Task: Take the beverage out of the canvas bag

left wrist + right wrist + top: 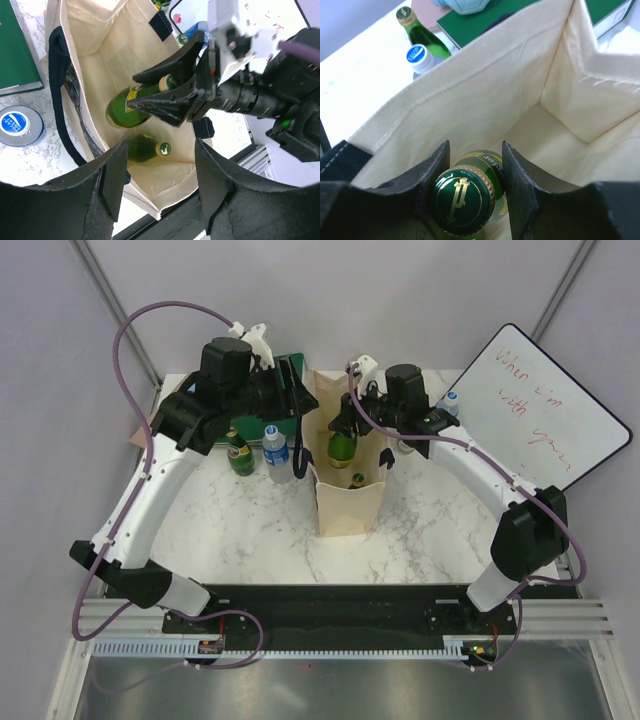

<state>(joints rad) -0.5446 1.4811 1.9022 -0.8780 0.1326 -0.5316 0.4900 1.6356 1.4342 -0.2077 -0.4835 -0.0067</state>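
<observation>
Beverage bottle (in the canvas bag) sits clamped in right jaws; left jaws gape, empty.

A green book lies on the marble table, well apart from a whiteboard.

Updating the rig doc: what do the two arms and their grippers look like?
Both the left arm and right arm have white curved links with black joint housings. A purple cable loops along each. The left gripper and right gripper have matte black, wedge-shaped fingers. No markings are legible.
</observation>
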